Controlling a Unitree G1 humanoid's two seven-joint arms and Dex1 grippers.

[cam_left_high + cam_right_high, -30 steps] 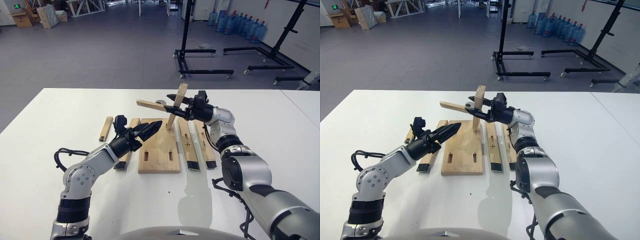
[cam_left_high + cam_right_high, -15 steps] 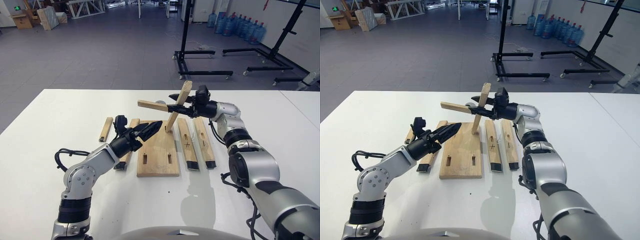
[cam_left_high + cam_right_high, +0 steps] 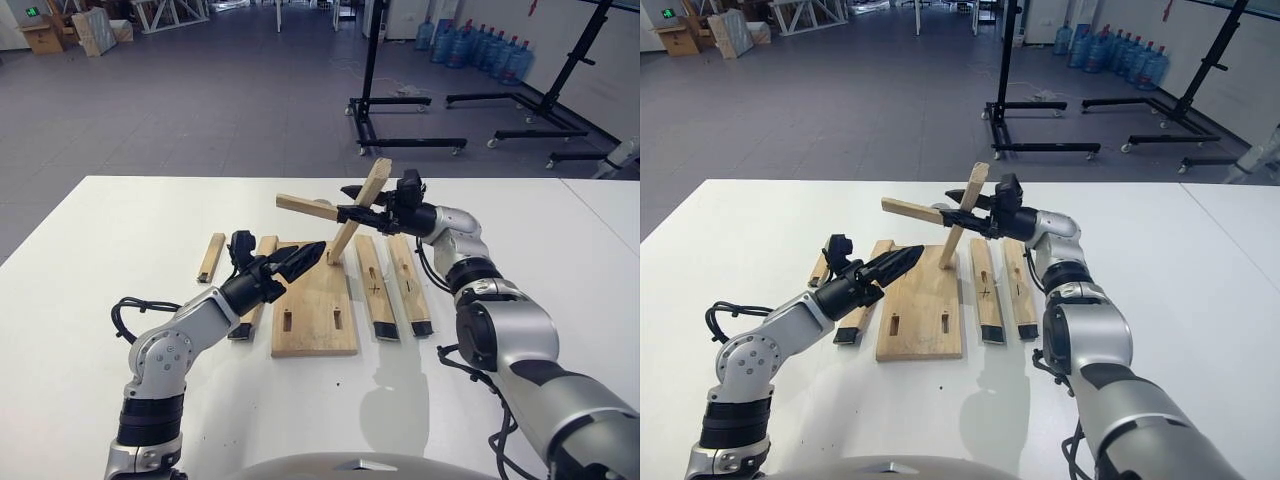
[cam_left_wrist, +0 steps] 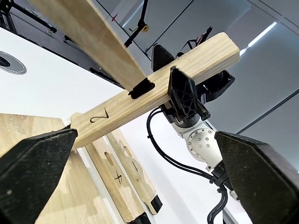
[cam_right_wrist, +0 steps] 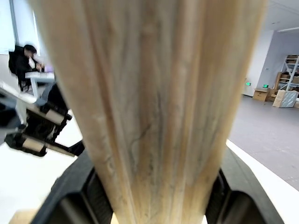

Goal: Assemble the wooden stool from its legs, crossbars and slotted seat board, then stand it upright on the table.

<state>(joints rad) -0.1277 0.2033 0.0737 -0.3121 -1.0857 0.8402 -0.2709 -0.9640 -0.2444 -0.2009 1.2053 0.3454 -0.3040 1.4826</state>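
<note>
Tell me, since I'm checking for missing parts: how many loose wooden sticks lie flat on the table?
4. Right of the seat board, two long sticks side by side. Left of it, another long stick, partly hidden, and a short stick farther left.

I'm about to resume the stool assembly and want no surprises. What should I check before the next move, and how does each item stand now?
1. Grip: ok. The right gripper has its fingers shut on the leg.
2. Joint: ok. The crossbar has its end in the leg's notch.
3. Leg's lower end in a slot of the seat board: cannot tell. The leg is tilted and meets the board's far end.
4. Helper: ok. The left gripper is open and empty, above the board's left edge.
5. Board flat on the table: ok.
6. Spare pieces: ok, lying flat on both sides of the board.
</note>
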